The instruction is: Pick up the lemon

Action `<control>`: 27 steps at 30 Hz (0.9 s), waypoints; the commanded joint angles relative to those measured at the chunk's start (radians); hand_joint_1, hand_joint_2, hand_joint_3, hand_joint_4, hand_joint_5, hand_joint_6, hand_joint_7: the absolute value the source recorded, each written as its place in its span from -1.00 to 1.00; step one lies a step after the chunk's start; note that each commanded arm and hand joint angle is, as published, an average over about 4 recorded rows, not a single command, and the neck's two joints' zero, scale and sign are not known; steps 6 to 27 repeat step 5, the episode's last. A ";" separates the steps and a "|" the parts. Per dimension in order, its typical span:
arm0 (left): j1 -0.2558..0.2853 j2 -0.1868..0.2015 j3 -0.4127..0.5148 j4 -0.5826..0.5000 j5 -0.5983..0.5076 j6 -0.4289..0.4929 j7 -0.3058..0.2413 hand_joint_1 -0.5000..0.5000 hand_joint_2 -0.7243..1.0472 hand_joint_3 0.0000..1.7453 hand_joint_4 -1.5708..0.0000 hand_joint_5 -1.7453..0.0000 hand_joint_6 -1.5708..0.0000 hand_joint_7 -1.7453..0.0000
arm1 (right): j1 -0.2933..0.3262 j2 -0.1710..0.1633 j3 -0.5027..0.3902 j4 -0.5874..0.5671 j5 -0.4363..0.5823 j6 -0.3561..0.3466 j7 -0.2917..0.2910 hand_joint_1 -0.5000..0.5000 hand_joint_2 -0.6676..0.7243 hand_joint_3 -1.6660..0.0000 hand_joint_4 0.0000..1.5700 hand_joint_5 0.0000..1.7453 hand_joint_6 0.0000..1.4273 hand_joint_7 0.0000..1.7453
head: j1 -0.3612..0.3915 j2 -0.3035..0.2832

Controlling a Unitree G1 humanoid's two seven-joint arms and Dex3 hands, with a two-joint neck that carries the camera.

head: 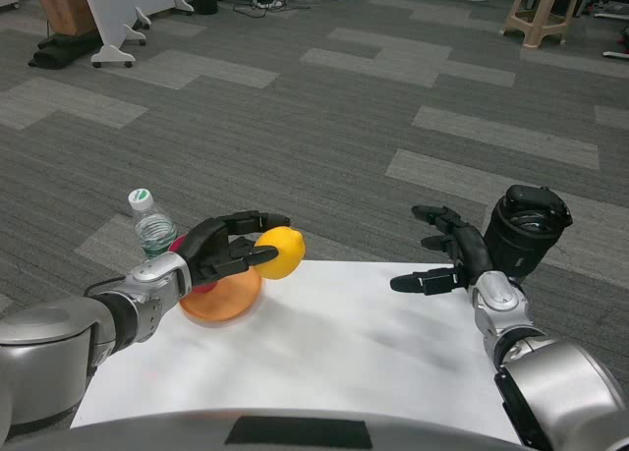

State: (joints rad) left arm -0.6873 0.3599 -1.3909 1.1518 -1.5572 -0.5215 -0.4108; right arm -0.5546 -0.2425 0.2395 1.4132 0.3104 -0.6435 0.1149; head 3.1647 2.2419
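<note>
Landmark: orange plate (221,302) at the far left corner of the table (324,363).

Directly above the plate, blocked by the left hand (221,250), fingers wrapped on the lemon (279,252) at the plate's right rim. Behind the plate, on the table corner, a water bottle (150,223) upright, closing that side. Right of the plate, broad bare white surface, open to passage as far as the right hand (447,259), fingers spread, hovering over the far edge well apart from the plate. Just beyond that hand, a black container (526,230). Nearer than the plate, bare surface too.
</note>
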 commanded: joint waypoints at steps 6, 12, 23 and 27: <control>0.016 0.021 0.014 -0.008 -0.011 0.005 -0.008 1.00 0.90 -0.90 -0.90 -1.00 -0.20 0.52 | 0.005 0.009 -0.002 -0.007 0.003 0.005 -0.006 0.58 -0.27 0.62 -0.67 0.44 -1.00 -0.76 | 0.008 0.003; 0.016 0.021 0.014 -0.008 -0.011 0.005 -0.008 1.00 0.90 -0.90 -0.90 -1.00 -0.20 0.52 | 0.005 0.009 -0.002 -0.007 0.003 0.005 -0.006 0.58 -0.27 0.62 -0.67 0.44 -1.00 -0.76 | 0.008 0.003; 0.016 0.021 0.014 -0.008 -0.011 0.005 -0.008 1.00 0.90 -0.90 -0.90 -1.00 -0.20 0.52 | 0.005 0.009 -0.002 -0.007 0.003 0.005 -0.006 0.58 -0.27 0.62 -0.67 0.44 -1.00 -0.76 | 0.008 0.003; 0.016 0.021 0.014 -0.008 -0.011 0.005 -0.008 1.00 0.90 -0.90 -0.90 -1.00 -0.20 0.52 | 0.005 0.009 -0.002 -0.007 0.003 0.005 -0.006 0.58 -0.27 0.62 -0.67 0.44 -1.00 -0.76 | 0.008 0.003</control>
